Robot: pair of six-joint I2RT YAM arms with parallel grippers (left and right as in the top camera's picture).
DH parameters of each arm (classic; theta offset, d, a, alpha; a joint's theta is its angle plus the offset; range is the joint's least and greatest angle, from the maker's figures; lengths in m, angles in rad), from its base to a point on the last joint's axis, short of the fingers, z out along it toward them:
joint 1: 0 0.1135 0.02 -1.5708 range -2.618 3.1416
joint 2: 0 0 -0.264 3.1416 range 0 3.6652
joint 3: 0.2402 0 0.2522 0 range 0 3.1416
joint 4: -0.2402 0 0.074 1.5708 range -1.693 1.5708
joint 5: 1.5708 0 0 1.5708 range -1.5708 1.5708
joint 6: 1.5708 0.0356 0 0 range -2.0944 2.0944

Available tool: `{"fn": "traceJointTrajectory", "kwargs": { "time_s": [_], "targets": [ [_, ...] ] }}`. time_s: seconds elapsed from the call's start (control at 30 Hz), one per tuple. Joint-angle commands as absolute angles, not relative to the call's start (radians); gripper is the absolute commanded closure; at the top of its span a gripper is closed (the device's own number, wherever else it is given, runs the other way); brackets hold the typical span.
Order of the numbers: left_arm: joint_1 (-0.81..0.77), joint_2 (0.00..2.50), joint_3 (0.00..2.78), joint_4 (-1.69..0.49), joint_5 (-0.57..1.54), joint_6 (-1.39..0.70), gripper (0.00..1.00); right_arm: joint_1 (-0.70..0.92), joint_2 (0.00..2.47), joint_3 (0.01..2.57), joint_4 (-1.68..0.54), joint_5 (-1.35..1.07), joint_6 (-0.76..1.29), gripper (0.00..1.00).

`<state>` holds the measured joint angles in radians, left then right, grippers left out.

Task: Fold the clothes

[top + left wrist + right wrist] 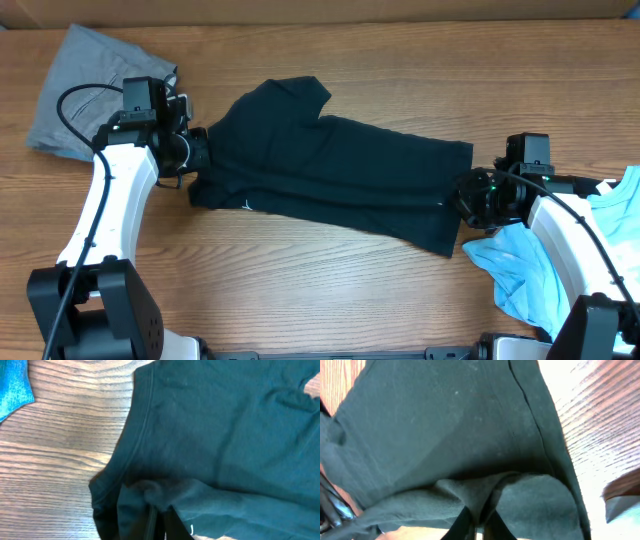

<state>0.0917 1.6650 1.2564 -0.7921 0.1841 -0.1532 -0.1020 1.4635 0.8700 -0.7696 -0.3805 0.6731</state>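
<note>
- The black shirt (330,165) is pinched between the tips of the left pincer (160,522) and those of the right pincer (479,527).
- The light blue cloth (520,270) runs off the right edge.
- The left arm (110,190) covers part of the grey cloth (75,85).

Wooden table (330,260) carrying three garments, black T-shirt (340,170) lying spread across the centre, stretching from nine o'clock toward three o'clock, grey garment (85,75) lying crumpled at ten o'clock, light blue garment (520,270) lying bunched at four o'clock
</note>
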Motion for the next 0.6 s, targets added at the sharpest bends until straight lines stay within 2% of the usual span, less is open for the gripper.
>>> {"fn": "traceJointTrajectory", "kwargs": {
  "time_s": [0.0, 0.03, 0.1, 0.33, 0.57],
  "targets": [
    [0.084, 1.674, 1.272, -0.776, 0.207, -0.154, 0.73, -0.097, 1.466, 0.89, -0.749, -0.331, 0.677, 0.59],
    [0.084, 1.674, 1.272, -0.772, 0.213, -0.154, 0.61, -0.097, 1.465, 0.89, -0.735, -0.331, 0.654, 0.56],
    [0.084, 1.673, 1.28, -0.767, 0.242, -0.153, 0.49, -0.097, 1.465, 0.902, -0.711, -0.332, 0.6, 0.53],
    [0.076, 1.673, 1.425, -0.844, 0.346, -0.064, 0.45, -0.097, 1.465, 1.104, -0.823, -0.368, 0.462, 0.49],
    [-0.06, 1.691, 1.594, -0.861, 0.177, -0.006, 0.43, -0.097, 1.468, 1.397, -0.93, -0.341, 0.422, 0.36]
  ]
}}
